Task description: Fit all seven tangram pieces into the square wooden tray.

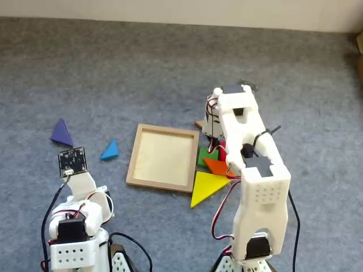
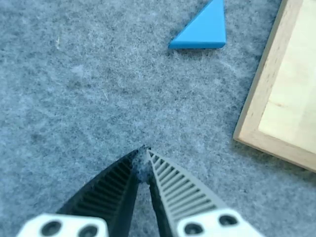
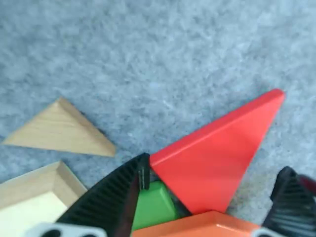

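Wooden tray [image 1: 134,154] holds nothing yet; all seven pieces [image 1: 207,184] lie outside it. Right claw [image 3: 215,170] is spread astride the red triangle [image 3: 217,145]; left claw [image 2: 146,155] is pressed together.

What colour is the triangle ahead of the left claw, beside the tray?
The triangle is blue; the left wrist view shows it best.

White arms [image 1: 258,198], black and grey ribbed fingers [image 3: 111,197]
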{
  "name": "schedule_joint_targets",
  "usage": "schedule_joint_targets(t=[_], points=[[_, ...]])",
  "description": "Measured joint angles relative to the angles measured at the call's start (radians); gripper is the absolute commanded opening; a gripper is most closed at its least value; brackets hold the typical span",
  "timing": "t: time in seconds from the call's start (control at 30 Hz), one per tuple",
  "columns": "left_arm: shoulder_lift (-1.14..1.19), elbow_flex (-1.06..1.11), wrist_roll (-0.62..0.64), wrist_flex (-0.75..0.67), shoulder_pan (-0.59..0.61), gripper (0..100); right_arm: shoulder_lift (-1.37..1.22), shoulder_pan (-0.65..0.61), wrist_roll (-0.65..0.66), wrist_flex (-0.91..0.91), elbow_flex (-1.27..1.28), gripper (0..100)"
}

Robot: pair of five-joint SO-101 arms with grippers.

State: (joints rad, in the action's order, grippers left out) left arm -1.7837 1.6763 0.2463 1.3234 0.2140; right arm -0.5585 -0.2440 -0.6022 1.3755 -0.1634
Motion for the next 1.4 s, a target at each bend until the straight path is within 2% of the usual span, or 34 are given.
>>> schedule_joint_targets(t=[0.7,1.07,1.13,1.3,1.4], points=[[0.0,0.0,0.0,0.0,0.0,1,0.0,0.008,0.0,-0.026,0.0,37.5],[0.0,0.0,0.0,0.0,0.0,1,0.0,0.023,-0.044,-0.029,0.0,37.5],[0.0,0.0,0.0,0.0,0.0,1,0.0,0.023,-0.044,-0.029,0.0,35.3],[0.0,0.0,0.0,0.0,0.0,1,0.0,0.026,-0.044,-0.029,0.0,21.0],[0.0,0.0,0.0,0.0,0.0,1,0.0,0.028,-0.044,-0.029,0.0,19.4]])
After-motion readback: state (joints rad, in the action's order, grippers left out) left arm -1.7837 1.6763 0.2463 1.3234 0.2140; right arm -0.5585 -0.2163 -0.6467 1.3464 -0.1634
